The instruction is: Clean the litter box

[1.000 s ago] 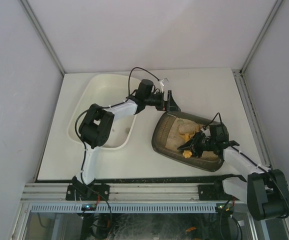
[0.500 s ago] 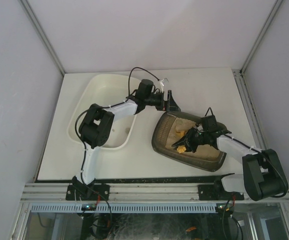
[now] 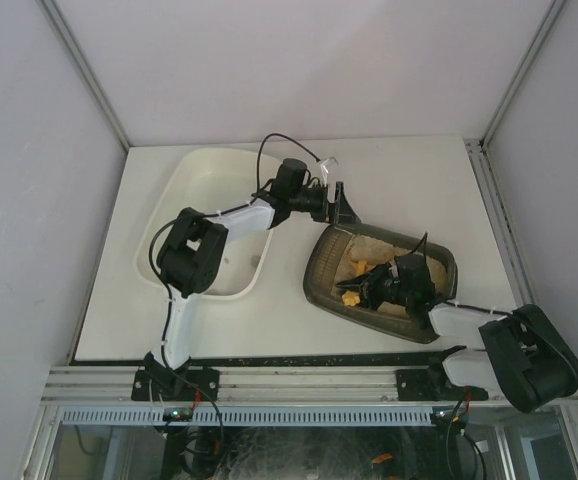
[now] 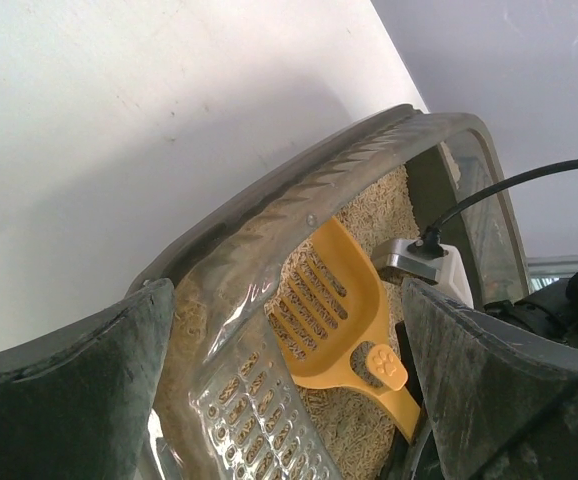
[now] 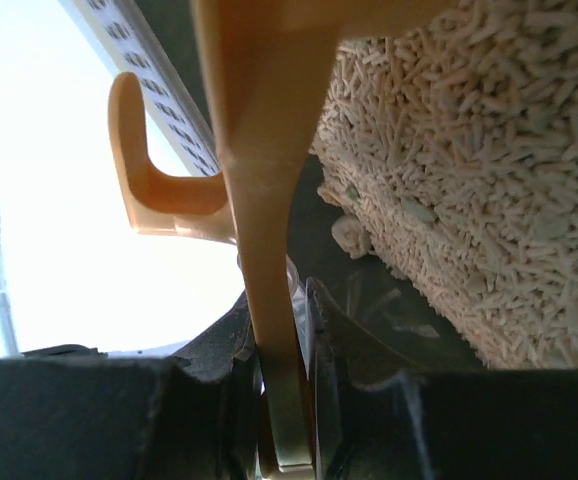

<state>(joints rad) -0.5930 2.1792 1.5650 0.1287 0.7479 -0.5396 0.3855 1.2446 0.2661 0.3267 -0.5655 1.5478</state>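
The right gripper (image 3: 381,290) has swept left across the litter box (image 3: 316,272), beside the white tub (image 3: 191,180), clamped on the yellow scoop (image 4: 331,300), while the left gripper (image 3: 341,206) stands spread wide astride its far rim, so scooping looks midway, with emptying yet to come.

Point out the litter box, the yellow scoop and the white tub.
litter box (image 3: 314,278), top external view, left rim.
yellow scoop (image 4: 324,298), left wrist view, slotted blade.
white tub (image 3: 207,185), top external view, bare inside.

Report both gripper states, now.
Left gripper: open, straddling the rim of the litter box.
Right gripper: closed on the handle of the yellow scoop.
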